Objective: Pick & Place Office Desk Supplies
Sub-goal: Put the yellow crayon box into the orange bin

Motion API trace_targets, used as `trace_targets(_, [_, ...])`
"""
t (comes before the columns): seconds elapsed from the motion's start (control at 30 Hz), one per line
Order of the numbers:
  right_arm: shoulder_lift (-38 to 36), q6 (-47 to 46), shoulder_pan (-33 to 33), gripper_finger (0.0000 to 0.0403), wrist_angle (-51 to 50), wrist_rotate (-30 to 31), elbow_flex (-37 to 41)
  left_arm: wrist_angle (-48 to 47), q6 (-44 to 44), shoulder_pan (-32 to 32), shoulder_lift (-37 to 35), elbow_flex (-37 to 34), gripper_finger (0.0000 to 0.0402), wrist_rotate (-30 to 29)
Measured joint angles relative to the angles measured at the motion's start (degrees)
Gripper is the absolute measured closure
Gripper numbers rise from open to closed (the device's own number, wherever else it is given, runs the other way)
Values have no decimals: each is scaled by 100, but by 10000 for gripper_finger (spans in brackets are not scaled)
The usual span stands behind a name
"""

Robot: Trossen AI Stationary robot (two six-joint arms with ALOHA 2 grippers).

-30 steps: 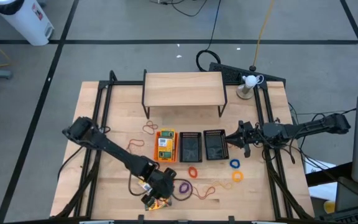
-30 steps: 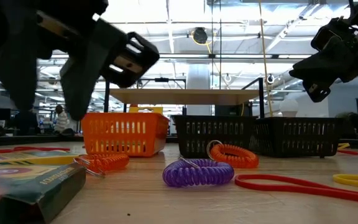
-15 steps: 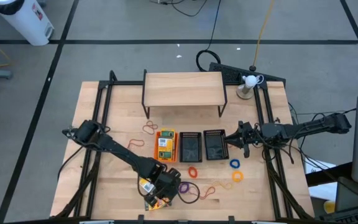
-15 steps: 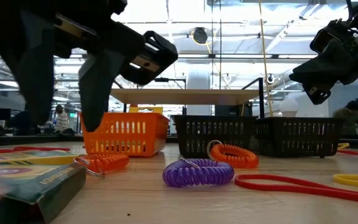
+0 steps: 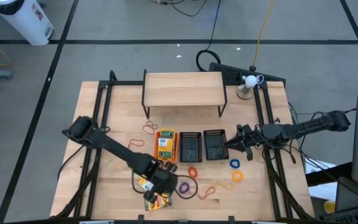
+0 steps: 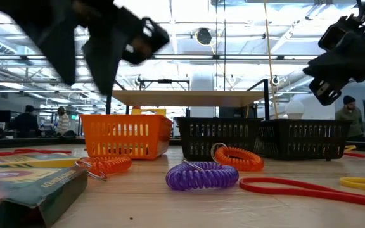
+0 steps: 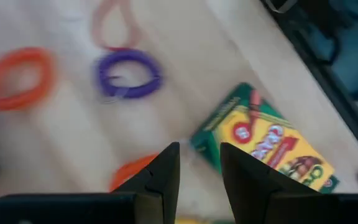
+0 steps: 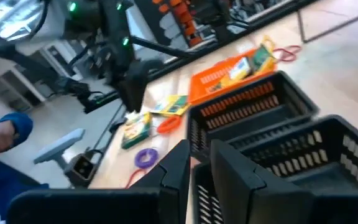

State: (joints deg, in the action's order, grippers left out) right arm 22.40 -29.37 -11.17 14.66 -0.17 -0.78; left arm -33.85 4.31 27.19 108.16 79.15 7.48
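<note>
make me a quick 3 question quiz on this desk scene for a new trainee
1. True or false: the orange tray already holds a crayon box.
2. The two black mesh trays stand: A) on the wooden riser B) in a row beside the orange tray C) stacked on each other.
3. Fill in: the left gripper hovers over a loose crayon box, empty; the coil nearest that box on the side away from the table's edge is ____ in colour.

Key: 1 true. 2 B. 3 orange.

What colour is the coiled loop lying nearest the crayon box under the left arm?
Orange, clearest in the left wrist view.
</note>
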Motion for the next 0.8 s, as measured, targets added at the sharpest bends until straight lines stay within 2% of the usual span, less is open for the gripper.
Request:
trace_targets(0.23, [304, 166, -455, 344, 334, 25, 0, -515, -647, 221, -711, 4, 289, -998])
trace_targets(0.43, [581, 409, -730, 344, 496, 468, 0, -1389, -1469, 371, -911, 4, 289, -1872])
trace_targets(0.57, [626, 733, -732, 344, 637, 643, 0, -1541, -2057, 364, -901, -263, 289, -1898])
trace_targets(0.7, [629, 1170, -731, 344, 1002, 642, 0, -1579, -2797, 285, -881, -761, 289, -1456])
trace_targets(0.8, [626, 1399, -731, 344, 1193, 639, 0, -1421, -2955, 268, -881, -1068, 289, -1214])
